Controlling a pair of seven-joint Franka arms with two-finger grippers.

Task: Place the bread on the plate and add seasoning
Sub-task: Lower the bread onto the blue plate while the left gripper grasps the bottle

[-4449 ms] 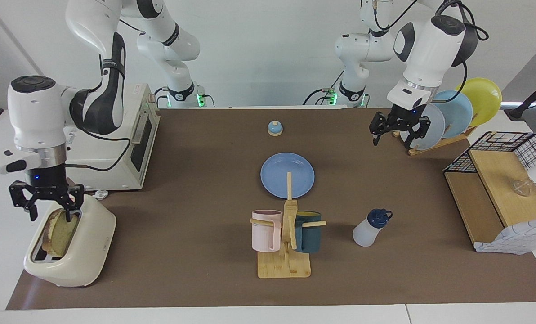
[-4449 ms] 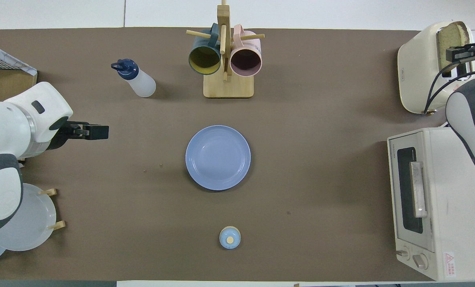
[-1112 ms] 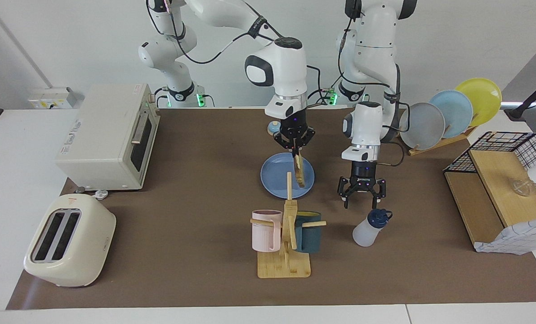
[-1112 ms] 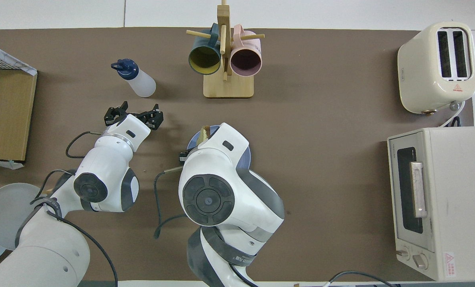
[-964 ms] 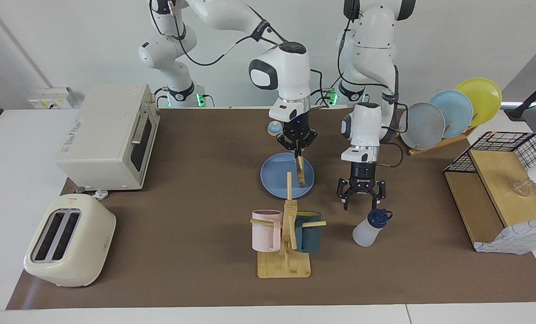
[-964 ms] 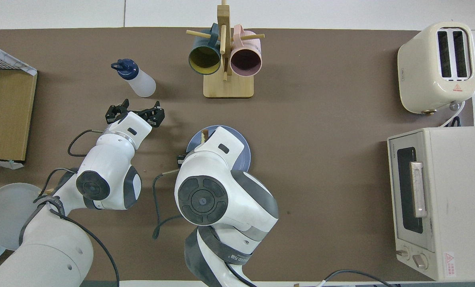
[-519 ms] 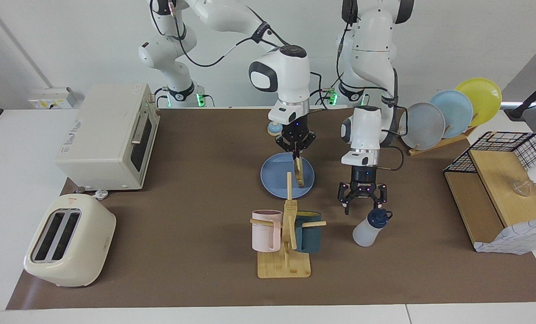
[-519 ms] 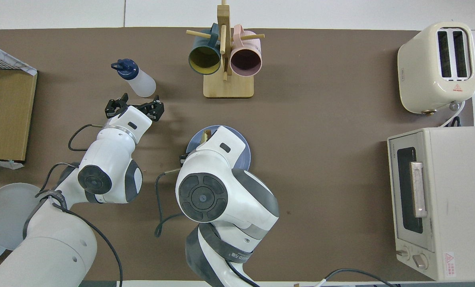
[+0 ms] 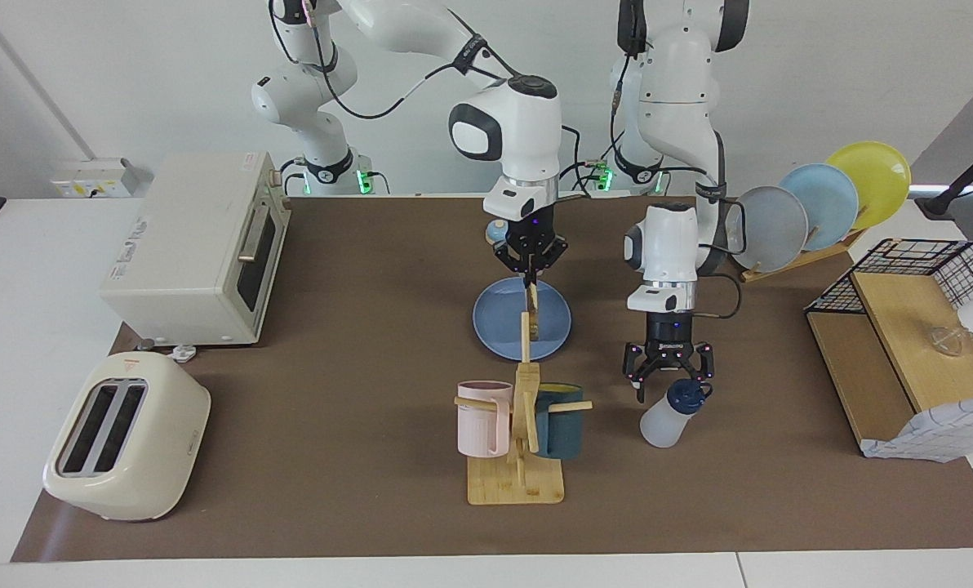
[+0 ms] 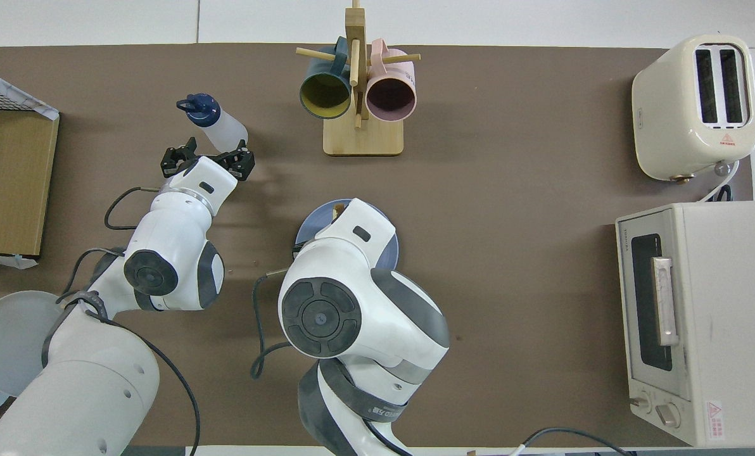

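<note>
Blue plate (image 9: 503, 322) is set at the middle of the worktop (image 9: 356, 343); bread (image 9: 532, 314) is held on edge over it in the closed jaws of the right gripper (image 9: 531, 273). The left gripper (image 9: 671, 381) is poised with jaws spread beside the seasoning bottle (image 9: 668, 415), which stands farther from the robots than the plate.

right pincer (image 9: 530, 273) clamped, pointing down, left pincer (image 9: 671, 380) spread wide, lowered
</note>
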